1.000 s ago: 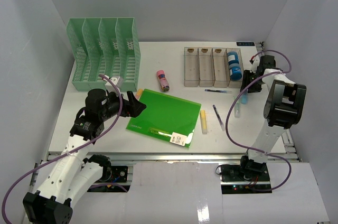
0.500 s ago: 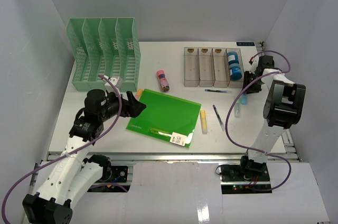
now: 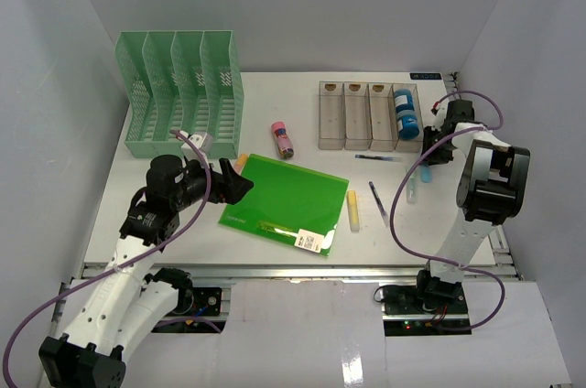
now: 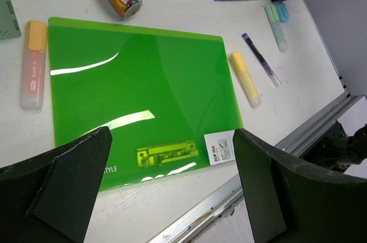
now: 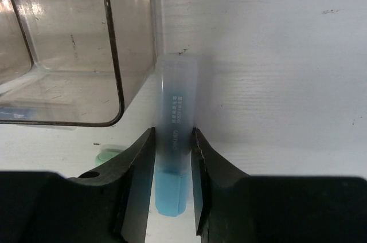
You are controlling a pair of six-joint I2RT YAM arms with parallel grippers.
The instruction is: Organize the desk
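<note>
On the white desk a green clip folder lies in the middle. My left gripper hovers open over its left edge; in the left wrist view its jaws stand wide above the folder. At the far right my right gripper is shut on a blue highlighter, one finger against each side of its barrel. The highlighter lies on the desk beside the corner of the clear tray.
A green file rack stands back left. The clear tray holds a blue roll. A pink tube, orange highlighter, yellow highlighter, purple pen, blue pen and pale green highlighter lie loose.
My right gripper's jaws have closed in onto the blue highlighter. The left arm and the other objects have not moved.
</note>
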